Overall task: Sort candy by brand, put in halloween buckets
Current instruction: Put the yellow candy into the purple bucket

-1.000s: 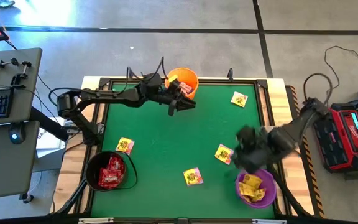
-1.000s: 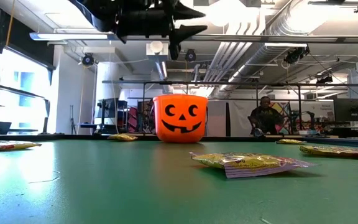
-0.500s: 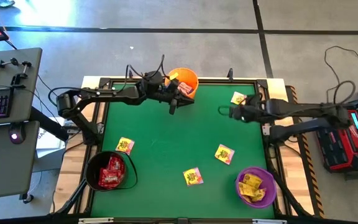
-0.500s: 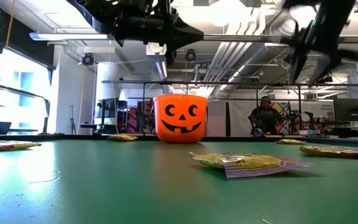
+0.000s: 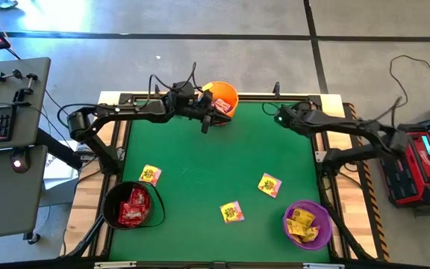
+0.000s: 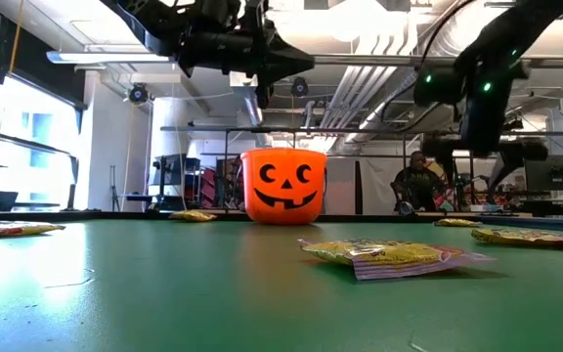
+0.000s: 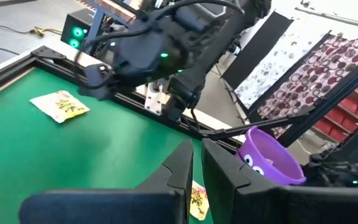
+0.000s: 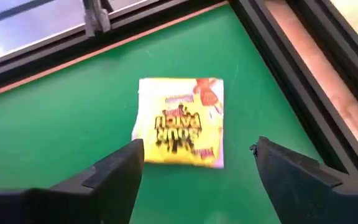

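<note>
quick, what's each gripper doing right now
Left gripper: shut, holding nothing, by the orange bucket.
Right gripper: open over a yellow candy packet.

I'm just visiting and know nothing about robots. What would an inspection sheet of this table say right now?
Surface: green table, dark frame.
Job's things: orange bucket, black bucket holding red packets, purple bucket holding yellow packets; five yellow packets loose, one in the far right corner.
Clutter: nothing seen.
Grippers: left gripper shut, empty, beside the orange bucket; right gripper open above the corner packet.
Cables: cable on the floor.
Surroundings: keyboard desk, red unit, a person far behind.
</note>
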Controlling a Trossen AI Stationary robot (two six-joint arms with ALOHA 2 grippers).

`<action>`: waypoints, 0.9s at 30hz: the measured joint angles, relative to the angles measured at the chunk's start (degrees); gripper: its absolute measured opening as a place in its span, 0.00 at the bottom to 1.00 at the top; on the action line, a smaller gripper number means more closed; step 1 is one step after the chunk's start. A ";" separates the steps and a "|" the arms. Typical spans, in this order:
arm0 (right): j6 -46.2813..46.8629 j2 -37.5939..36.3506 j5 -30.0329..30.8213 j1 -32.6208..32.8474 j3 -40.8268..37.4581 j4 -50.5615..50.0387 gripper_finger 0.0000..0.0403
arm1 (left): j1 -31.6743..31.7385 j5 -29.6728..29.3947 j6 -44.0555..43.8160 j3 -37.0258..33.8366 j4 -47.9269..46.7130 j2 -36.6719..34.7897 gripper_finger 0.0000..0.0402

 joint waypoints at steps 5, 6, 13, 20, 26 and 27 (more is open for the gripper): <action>-3.49 7.86 -0.23 -3.97 0.02 6.54 0.73 | 0.72 0.05 0.50 0.00 -1.05 0.00 0.06; -3.47 9.59 -0.65 -4.41 0.02 7.70 0.73 | 0.89 0.07 0.55 0.00 -1.34 0.00 0.06; -2.58 18.34 -2.77 -5.43 0.07 13.78 0.73 | 1.38 0.46 0.51 0.00 -2.65 0.00 0.06; -2.02 19.92 -2.93 -5.38 0.24 14.96 0.63 | 1.34 0.50 0.57 0.00 -2.98 0.00 0.06; -2.39 19.27 -3.68 -5.29 0.17 14.76 0.41 | 1.34 0.53 0.67 0.00 -3.75 0.00 0.06; -2.48 19.25 -3.74 -5.29 0.15 14.74 0.37 | 1.34 0.53 0.75 0.00 -4.05 0.00 0.06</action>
